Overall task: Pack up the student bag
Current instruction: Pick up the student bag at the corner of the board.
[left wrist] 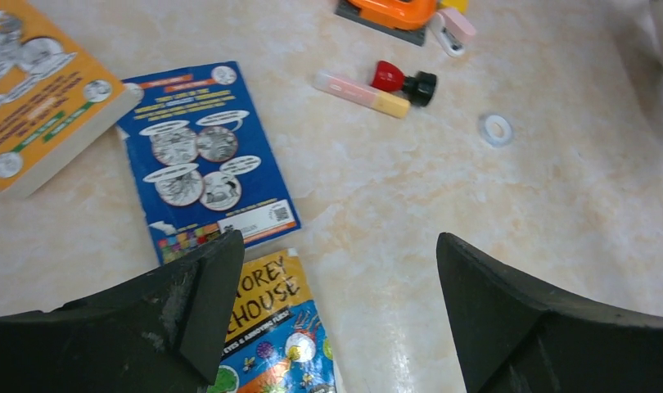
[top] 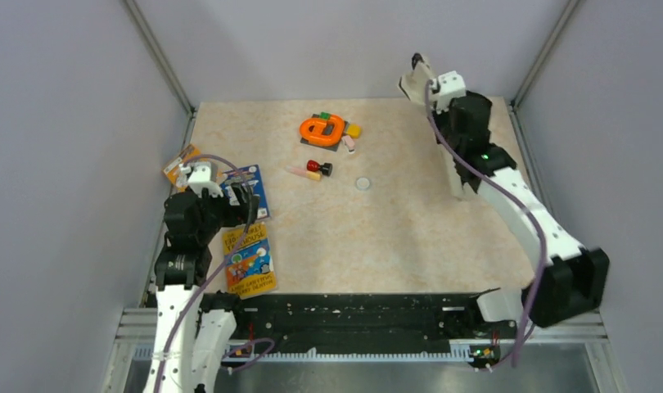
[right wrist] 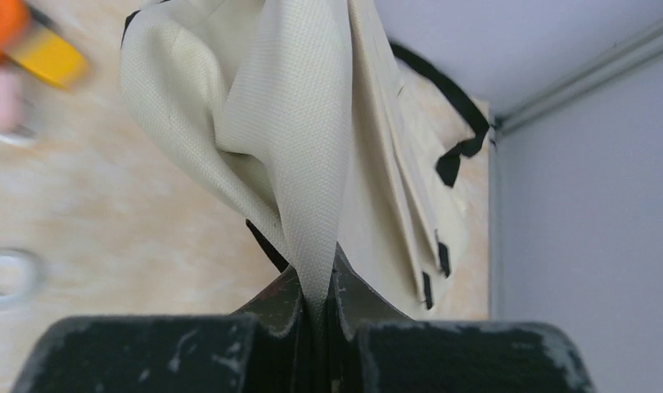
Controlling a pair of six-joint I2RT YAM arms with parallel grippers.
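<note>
Right pincer (top: 417,65) pinched the student bag (top: 410,83) at the tabletop's (top: 410,229) far right corner; left pincer (top: 245,195) stood spread.
Overhead, the left pincer hung near three books (top: 248,266) by the left edge. Left wrist: wide-apart fingers (left wrist: 205,286) framed a yellow book (left wrist: 201,155), with a highlighter (left wrist: 361,92) and tape ring (left wrist: 497,129) beyond. Right wrist: cream fabric sat clamped between the pressed-together fingers (right wrist: 353,303), with a black strap (right wrist: 455,106) behind.

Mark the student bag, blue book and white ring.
student bag (right wrist: 295,123): right wrist view, cream fabric fold.
blue book (left wrist: 201,160): left wrist view, cover middle.
white ring (left wrist: 484,129): left wrist view, left band.
</note>
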